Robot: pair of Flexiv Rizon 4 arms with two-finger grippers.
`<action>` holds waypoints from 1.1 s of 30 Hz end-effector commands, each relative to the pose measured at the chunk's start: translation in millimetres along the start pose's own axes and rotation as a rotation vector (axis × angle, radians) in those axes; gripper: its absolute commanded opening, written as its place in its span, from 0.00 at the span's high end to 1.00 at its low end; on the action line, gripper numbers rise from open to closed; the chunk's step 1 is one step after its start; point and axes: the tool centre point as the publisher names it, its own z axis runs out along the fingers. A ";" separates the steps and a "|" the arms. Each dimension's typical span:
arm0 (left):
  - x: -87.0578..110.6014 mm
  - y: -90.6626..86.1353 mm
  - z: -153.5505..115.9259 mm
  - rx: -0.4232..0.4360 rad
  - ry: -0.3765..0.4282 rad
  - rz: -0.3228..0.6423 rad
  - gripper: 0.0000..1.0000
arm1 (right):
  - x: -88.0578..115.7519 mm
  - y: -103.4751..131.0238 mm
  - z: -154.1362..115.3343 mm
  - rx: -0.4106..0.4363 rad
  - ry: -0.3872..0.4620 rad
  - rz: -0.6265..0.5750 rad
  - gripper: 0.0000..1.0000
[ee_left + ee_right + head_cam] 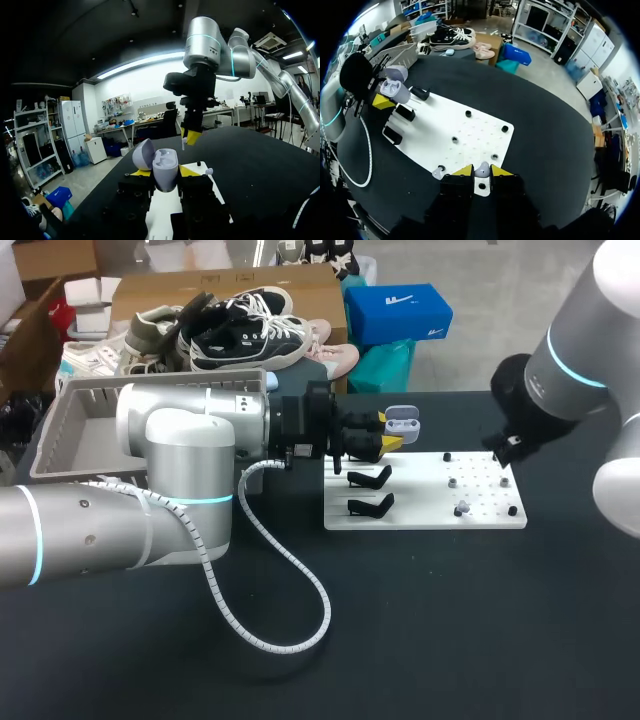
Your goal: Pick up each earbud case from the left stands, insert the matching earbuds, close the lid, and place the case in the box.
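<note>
1. Over by the black stands (370,478) on the white board (420,512), the left pincer (385,443) is clamped on the lavender earbud case (403,422). It's held up off the surface with the lid flipped open.
2. The right pincer (482,173) is nearly closed, nipping one earbud (481,168) between its yellow tips above the board's other end. A second earbud (438,172) sits on the board nearby.
3. Looks like the insert step to me. Next, that bud has to go across and line up with its socket, which is a tiny target.
4. Lid closing and the grey box (50,440) come after.
</note>
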 end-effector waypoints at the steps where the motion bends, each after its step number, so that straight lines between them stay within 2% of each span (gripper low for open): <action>1: 0.3 -0.6 -0.2 -0.003 -0.002 0.001 1.00 | 17.8 10.3 -27.0 0.058 -0.034 -0.002 1.00; 24: 0.3 -0.6 -0.2 -0.003 -0.002 0.001 1.00 | 19.1 11.7 -29.3 0.060 -0.034 -0.003 1.00; 29: 0.3 -0.6 -0.2 -0.003 -0.002 0.001 1.00 | 21.8 8.2 -30.9 0.104 0.030 0.143 1.00; 33: 0.3 -0.6 -0.2 -0.003 -0.002 0.001 1.00 | 26.9 8.6 -40.9 0.127 0.042 0.244 1.00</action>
